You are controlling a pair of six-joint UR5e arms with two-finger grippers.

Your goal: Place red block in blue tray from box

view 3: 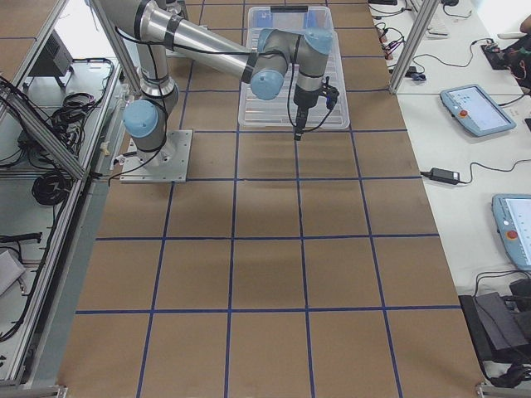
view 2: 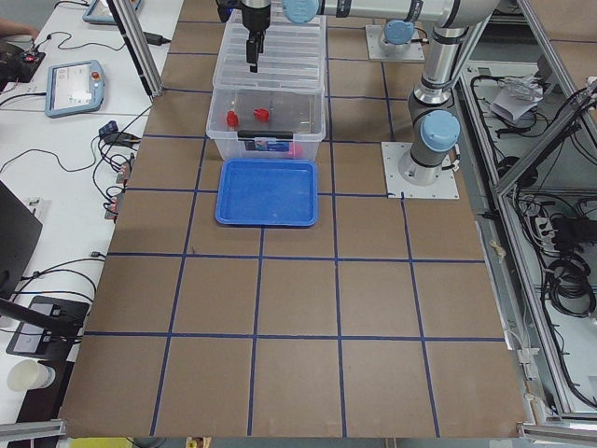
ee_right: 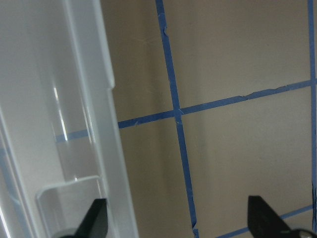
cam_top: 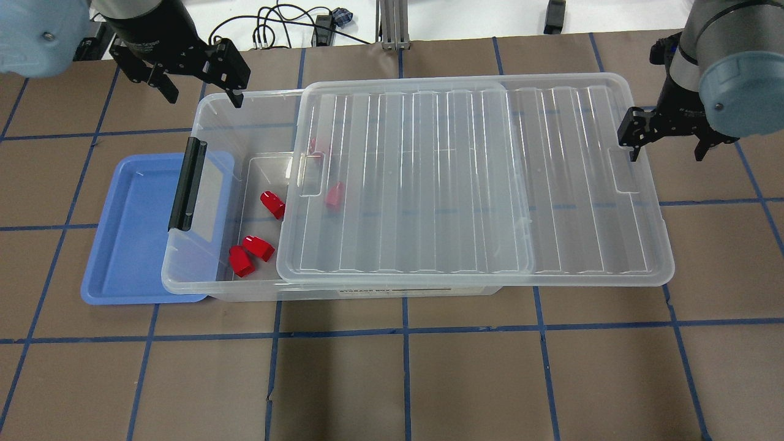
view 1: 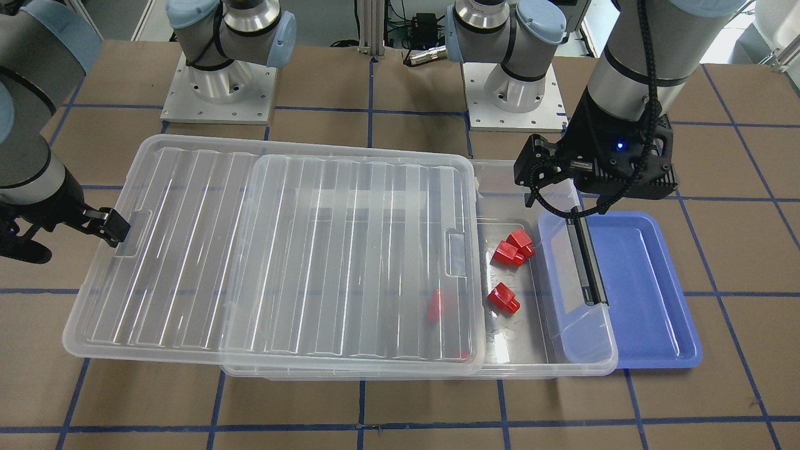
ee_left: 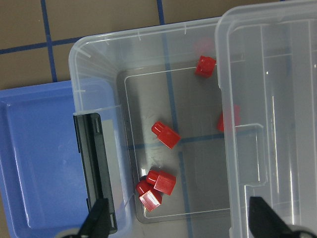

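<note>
The clear box lies mid-table, its ribbed lid slid toward my right, so the left end is uncovered. Three red blocks lie in the uncovered part; others show blurred under the lid. In the left wrist view the nearest block is straight below. The blue tray sits against the box's left end, under its black latch bar. My left gripper hovers open and empty over the box's far left corner. My right gripper is open at the lid's right edge.
The lid overhangs the box toward my right arm. Brown table paper with blue tape lines lies all round. The two arm bases stand behind the box. The tray holds nothing.
</note>
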